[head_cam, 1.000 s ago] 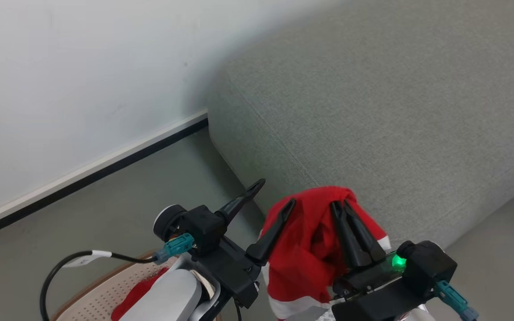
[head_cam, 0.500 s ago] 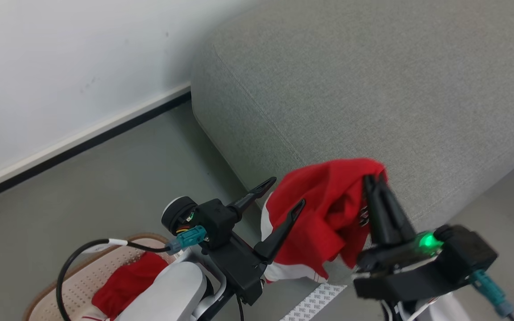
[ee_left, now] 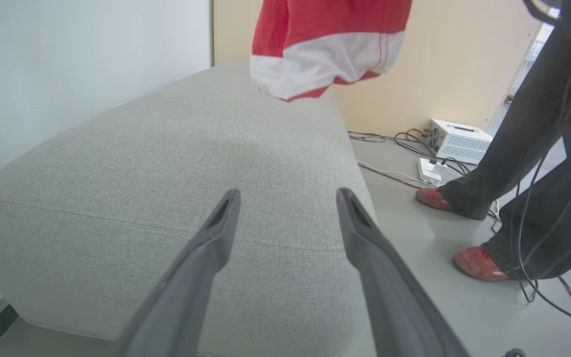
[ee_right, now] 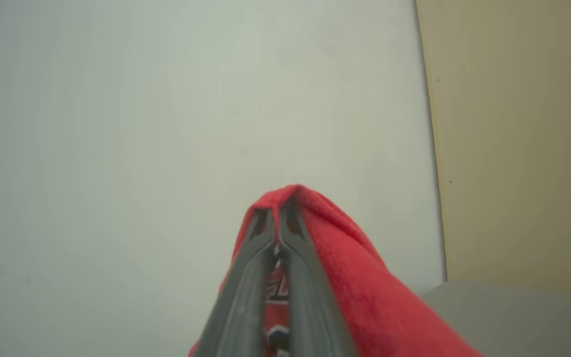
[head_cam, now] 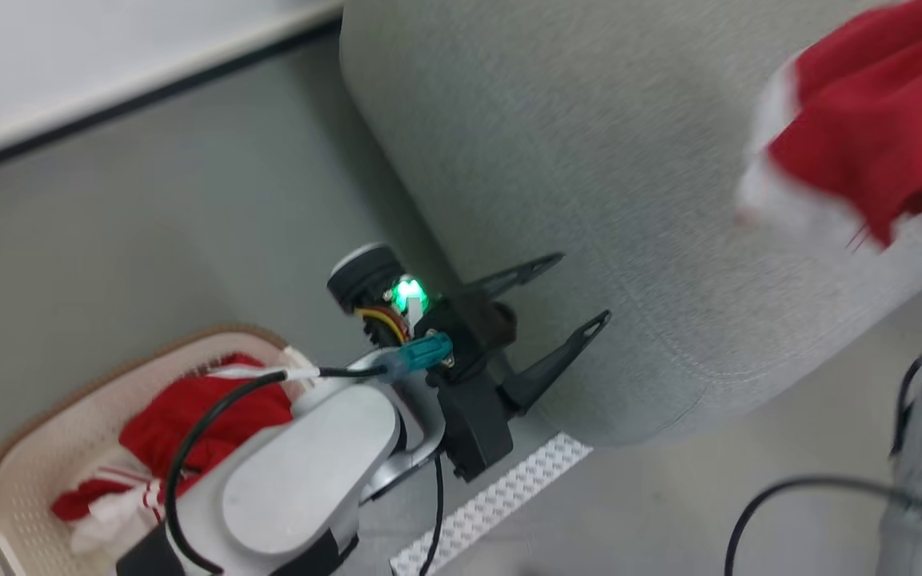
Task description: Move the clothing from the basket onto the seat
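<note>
Our right gripper (ee_right: 276, 214), clamped on a red garment (head_cam: 869, 120) at two o'clock over the seat (head_cam: 589, 160), should lower well inside the edge before letting go. Our left gripper (head_cam: 581, 288) hangs spread, empty; more clothing (head_cam: 149, 428) waits in the basket (head_cam: 21, 472) at eight o'clock.

A person (ee_left: 538, 148) in dark trousers and red shoes (ee_left: 479, 264) stands on the grey floor (ee_left: 464, 317). A white box (ee_left: 456, 140) and cables (ee_left: 409, 141) lie nearby. A patterned white strip (head_cam: 501, 500) lies on the floor.

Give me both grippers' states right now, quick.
Left gripper: open, empty, fingers spread facing the seat.
Right gripper: shut on the red garment.
</note>
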Available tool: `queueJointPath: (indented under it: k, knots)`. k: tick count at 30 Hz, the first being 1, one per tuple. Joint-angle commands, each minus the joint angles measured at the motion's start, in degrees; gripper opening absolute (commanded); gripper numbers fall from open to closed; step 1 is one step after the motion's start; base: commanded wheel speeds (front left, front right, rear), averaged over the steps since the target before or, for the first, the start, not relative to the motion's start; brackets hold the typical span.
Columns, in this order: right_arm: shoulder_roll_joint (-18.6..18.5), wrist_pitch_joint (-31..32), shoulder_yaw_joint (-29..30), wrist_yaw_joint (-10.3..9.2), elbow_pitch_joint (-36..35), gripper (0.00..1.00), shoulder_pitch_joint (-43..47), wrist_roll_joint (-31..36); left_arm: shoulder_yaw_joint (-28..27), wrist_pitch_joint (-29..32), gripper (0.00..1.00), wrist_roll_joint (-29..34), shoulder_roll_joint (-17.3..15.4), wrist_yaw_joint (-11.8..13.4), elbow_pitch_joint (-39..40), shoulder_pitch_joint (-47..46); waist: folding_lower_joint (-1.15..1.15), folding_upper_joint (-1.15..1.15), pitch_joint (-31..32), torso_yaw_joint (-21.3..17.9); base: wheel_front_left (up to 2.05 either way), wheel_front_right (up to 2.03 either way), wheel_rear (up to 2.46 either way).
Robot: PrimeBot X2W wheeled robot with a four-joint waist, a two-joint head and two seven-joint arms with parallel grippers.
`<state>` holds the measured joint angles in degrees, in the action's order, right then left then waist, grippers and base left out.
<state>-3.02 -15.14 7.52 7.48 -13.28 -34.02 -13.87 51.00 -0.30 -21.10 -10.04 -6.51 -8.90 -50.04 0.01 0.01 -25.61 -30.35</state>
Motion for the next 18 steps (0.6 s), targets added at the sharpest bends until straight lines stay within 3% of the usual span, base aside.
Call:
queueJointPath:
  k: [1, 10, 18]
  knots:
    - [-0.5, 0.0, 1.9, 0.02, 1.1, 0.0, -3.0, -0.4, 0.8, 0.8, 1.0, 0.6, -0.7, -0.5, 0.3, -1.8, -0.01, -0.01, -8.0, 3.2, 0.0, 0.0, 0.0]
    - [-8.9, 0.0, 10.1, 0.02, 9.8, 0.0, -18.3, 0.2, 4.5, 4.5, 1.0, 0.5, -0.8, -0.8, 2.7, -10.2, -0.01, -0.01, -16.1, 5.5, 0.0, 0.0, 0.0]
    - [-12.3, 0.0, 15.7, 0.02, 16.6, 0.0, -25.3, 1.9, 5.1, 6.6, 1.0, 1.2, -2.7, -0.9, 5.4, -13.8, -0.01, -0.01, -21.1, 6.1, 0.0, 0.0, 0.0]
